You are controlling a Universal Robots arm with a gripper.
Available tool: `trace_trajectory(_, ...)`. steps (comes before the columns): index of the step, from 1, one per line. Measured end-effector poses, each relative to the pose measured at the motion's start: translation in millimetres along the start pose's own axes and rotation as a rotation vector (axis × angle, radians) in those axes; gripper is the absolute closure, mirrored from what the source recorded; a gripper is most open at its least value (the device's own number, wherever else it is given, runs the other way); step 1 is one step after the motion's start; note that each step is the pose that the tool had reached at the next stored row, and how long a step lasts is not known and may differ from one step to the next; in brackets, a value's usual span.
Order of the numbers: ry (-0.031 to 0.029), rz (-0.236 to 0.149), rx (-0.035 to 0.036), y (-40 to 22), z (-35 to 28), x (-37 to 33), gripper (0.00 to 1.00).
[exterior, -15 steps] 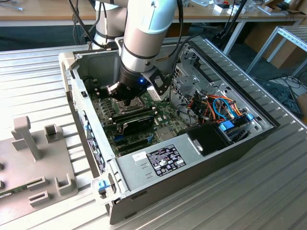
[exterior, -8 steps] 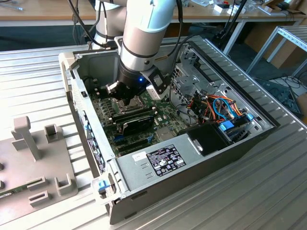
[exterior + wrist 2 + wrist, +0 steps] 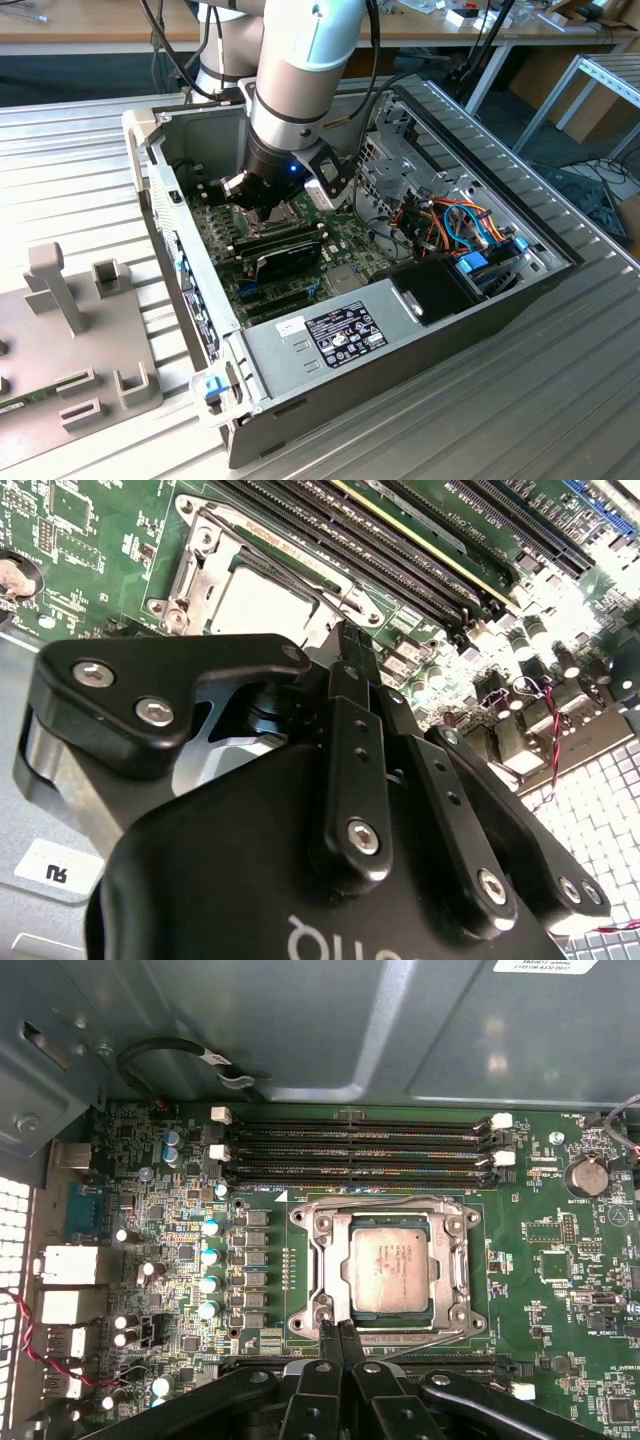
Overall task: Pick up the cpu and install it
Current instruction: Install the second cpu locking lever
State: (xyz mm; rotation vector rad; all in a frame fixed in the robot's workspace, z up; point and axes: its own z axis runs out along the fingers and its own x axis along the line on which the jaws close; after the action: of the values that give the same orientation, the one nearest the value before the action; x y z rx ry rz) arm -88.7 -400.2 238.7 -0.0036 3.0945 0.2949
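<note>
While pincer [image 3: 337, 1335] hovers fingers together, empty, at six o'clock edge of socket frame [image 3: 318, 1250], cpu [image 3: 391, 1272] sits inside socket on motherboard [image 3: 560, 1290]. Risk: closed tips nudging frame, skewing chip, bending pins beneath.

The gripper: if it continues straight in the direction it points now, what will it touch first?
Probably the socket frame edge beside the cpu: the gripper, fingers together, points at the motherboard there. Depth is uncertain.
</note>
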Motion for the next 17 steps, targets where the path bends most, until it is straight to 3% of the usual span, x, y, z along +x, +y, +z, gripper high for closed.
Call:
trace_trajectory(10, 0.0, 0.0, -0.0002, -1.4, 6.6, 0.2, 0.89)
trace_trajectory(17, 0.0, 0.0, -0.0002, -1.5, 7.3, 0.3, 0.89)
